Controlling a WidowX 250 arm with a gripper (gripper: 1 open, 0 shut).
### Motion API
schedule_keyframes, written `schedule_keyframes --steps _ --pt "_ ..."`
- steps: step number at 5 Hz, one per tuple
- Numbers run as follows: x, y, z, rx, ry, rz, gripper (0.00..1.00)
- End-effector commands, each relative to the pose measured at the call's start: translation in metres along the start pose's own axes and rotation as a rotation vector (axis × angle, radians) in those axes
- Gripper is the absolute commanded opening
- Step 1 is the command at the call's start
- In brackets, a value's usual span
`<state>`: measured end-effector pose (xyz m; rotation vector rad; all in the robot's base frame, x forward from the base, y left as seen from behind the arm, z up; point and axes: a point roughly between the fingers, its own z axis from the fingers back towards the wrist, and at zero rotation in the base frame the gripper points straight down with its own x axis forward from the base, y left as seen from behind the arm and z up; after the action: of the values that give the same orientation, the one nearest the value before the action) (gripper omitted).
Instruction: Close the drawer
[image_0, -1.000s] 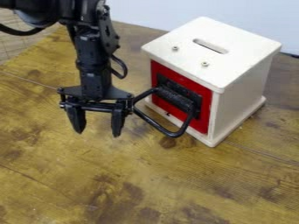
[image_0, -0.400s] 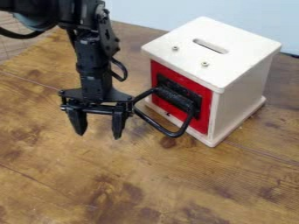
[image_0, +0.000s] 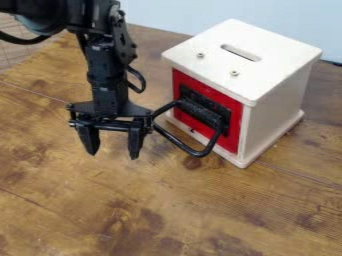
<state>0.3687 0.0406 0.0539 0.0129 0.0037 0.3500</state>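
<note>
The red drawer front (image_0: 207, 102) with its black plate sits in the white wooden cabinet (image_0: 267, 85) at the right. It looks flush or nearly flush with the cabinet face. Its large black loop handle (image_0: 185, 132) sticks out to the left and down toward the table. My black gripper (image_0: 112, 143) hangs just left of the handle, fingers pointing down at the wooden table, open and empty. The right finger (image_0: 134, 138) is close beside the handle loop; I cannot tell if it touches it.
The cabinet has a slot (image_0: 245, 51) and two screws on top. The wooden table (image_0: 174, 210) runs across the front and left. A light wall is at the back.
The gripper has shifted very slightly right toward the handle over the last second. The drawer and handle have not visibly moved.
</note>
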Motion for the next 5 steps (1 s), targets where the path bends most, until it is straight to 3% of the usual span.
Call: schedule_keyframes --steps 1,5 --pt "0.004 -0.004 0.044 -0.029 -0.110 -0.006 1.00" --pt "0.000 -0.006 0.066 -0.061 -0.129 0.013 1.00"
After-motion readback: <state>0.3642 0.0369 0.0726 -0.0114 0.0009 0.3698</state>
